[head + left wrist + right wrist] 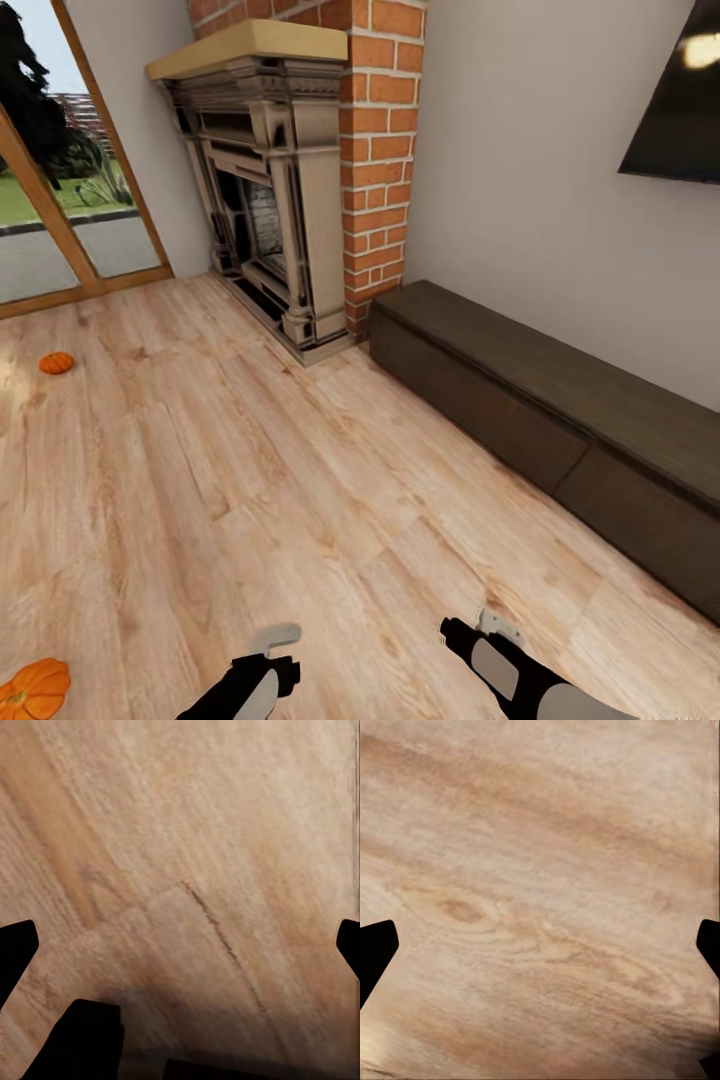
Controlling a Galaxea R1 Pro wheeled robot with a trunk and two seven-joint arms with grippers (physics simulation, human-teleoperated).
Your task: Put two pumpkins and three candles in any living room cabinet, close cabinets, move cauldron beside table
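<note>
Pumpkins [56, 363] [35, 688] are lying on the wooden floor [300, 500], well apart; cabinet [560, 440] is standing closed against the wall. Both grippers [180, 937] [540, 937] are hanging spread wide, grasping nothing.

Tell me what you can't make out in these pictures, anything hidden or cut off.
- Near pumpkin: head view, cut by the bottom-left corner.
- Cabinet: head view, its right end runs off the edge; drawer seams hard to make out.
- Far pumpkin: too small to show a stem.
- Left gripper and right gripper: wrist views, fingertips cut by the side edges.
</note>
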